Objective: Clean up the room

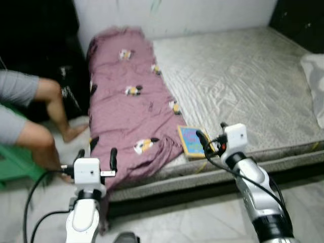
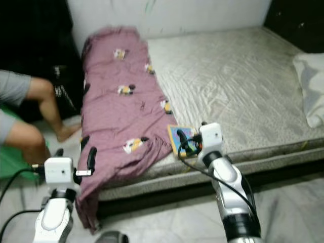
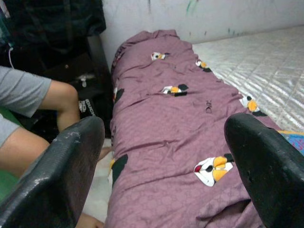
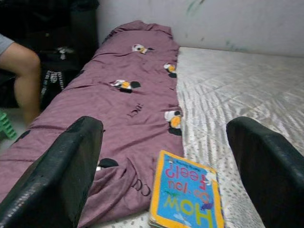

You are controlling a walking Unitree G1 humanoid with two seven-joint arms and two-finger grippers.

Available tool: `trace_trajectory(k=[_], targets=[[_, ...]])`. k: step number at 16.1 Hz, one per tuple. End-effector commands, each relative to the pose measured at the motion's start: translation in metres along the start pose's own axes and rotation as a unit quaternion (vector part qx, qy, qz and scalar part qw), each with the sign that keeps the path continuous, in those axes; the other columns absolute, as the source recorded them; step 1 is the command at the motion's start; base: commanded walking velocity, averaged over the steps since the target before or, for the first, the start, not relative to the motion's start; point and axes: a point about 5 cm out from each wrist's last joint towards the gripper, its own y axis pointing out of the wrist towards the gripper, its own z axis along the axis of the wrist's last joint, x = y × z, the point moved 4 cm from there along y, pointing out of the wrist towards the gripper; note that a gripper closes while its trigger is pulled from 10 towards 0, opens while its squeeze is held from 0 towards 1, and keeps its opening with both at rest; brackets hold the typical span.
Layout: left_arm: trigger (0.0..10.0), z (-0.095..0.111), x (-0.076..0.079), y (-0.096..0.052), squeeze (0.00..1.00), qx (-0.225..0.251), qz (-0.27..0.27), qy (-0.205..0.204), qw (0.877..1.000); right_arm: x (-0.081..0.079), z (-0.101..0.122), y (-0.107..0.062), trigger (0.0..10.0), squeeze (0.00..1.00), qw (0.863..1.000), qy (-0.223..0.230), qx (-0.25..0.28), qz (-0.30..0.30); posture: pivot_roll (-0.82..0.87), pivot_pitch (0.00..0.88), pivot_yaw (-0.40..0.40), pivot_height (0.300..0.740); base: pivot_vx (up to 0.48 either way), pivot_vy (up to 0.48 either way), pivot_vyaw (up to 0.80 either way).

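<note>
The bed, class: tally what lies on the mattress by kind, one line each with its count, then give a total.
Purple blankets with cartoon prints: 1
Picture books with blue covers: 1
White pillows at the right edge: 1
Total: 3

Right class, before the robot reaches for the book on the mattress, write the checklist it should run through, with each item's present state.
1. Book in sight, lying flat near the mattress edge: ok.
2. Right gripper open, fingers spread wider than the book in the right wrist view: ok.
3. Right gripper lined up with the book: ok; it hovers just in front of it.
4. Book free of the purple blanket: cannot tell; the blanket's hem lies right beside it.
5. Left gripper out of the way: ok, open over the blanket's hanging end.
6. Person's legs away from the reach: ok, they are beyond the blanket, on the robot's left.
</note>
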Motion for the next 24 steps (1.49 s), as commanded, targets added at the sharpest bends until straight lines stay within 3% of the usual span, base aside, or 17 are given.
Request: trace_trajectory(k=[1,21,24], targets=[[10.0,0.0051,-0.0032,-0.0001,0.00,0.011,0.002,0.005,1.000,-0.0046,0.0026,0.0034,10.0,0.00,1.000,0.001,0.004,0.007,-0.01,0.000,-0.005,0.740,0.000,0.000,0.00],[10.0,0.0044,-0.0044,0.0047,0.00,0.012,0.009,0.013,1.000,-0.0077,0.0038,0.0060,10.0,0.00,1.000,-0.008,0.005,0.017,-0.02,0.000,-0.006,0.740,0.265,0.000,0.00],[10.0,0.0038,-0.0038,0.0049,0.00,0.011,0.011,0.019,1.000,-0.0099,0.0045,0.0067,10.0,0.00,1.000,-0.011,0.008,0.022,-0.02,0.000,-0.007,0.740,0.000,0.000,0.80]])
